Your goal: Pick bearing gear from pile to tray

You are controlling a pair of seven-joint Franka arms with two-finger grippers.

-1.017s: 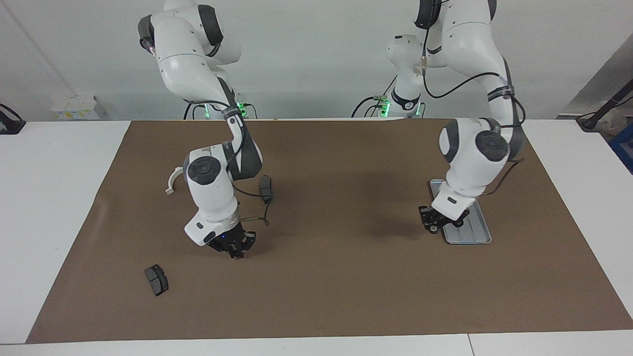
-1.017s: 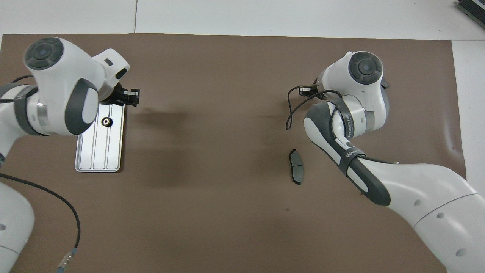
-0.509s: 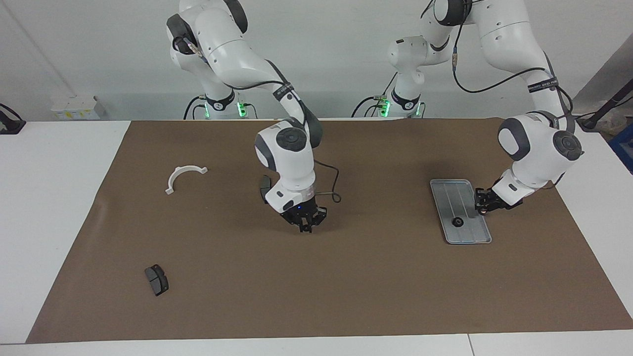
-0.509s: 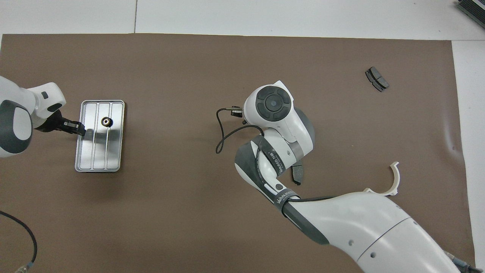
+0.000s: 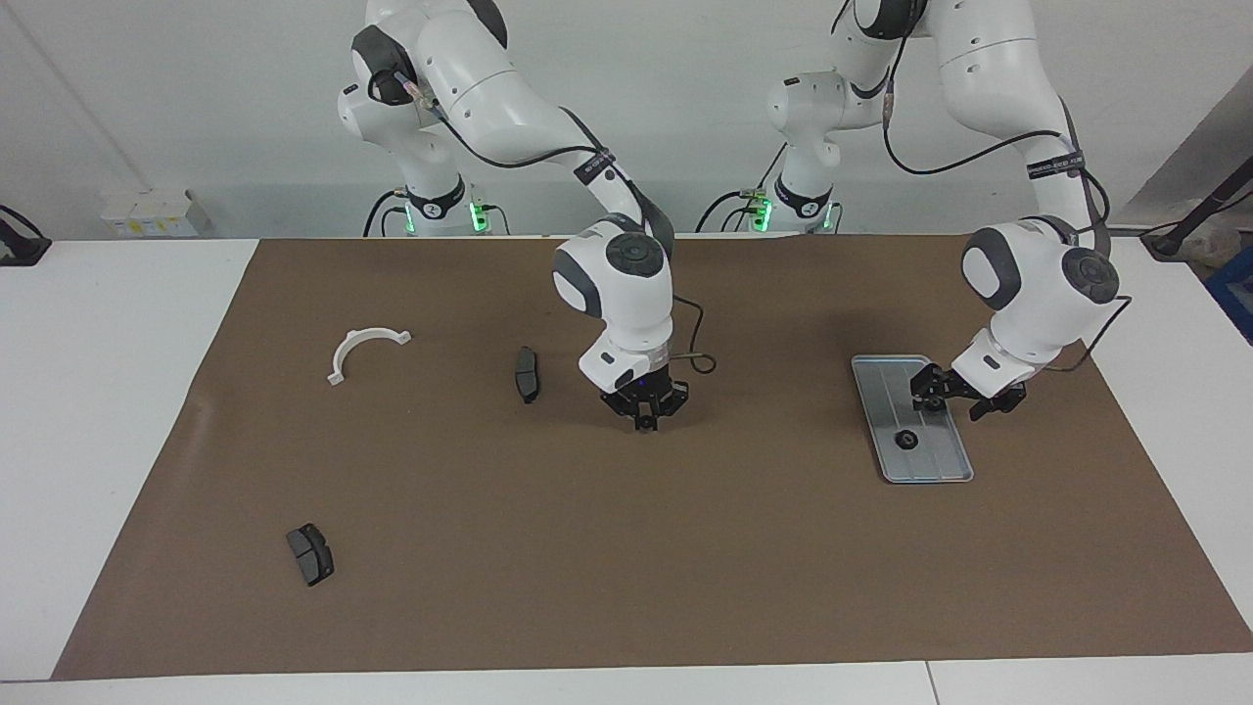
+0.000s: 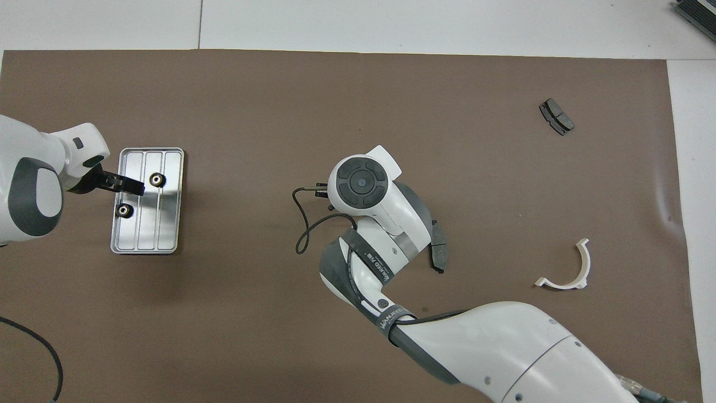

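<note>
Bearing gears (image 6: 157,179) two in tray (image 6: 168,240) at left arm's end, left gripper (image 5: 951,398) jaws wide apart over tray, empty, right gripper (image 5: 644,415) fingertips slightly apart, mid-bench, holding nothing visible

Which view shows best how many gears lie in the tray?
The overhead view: two gears show in the tray. The facing view shows only one; the left gripper covers the other's spot.

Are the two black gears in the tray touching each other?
Apart. The overhead view shows one gear and the other gear with bare tray between them.
</note>
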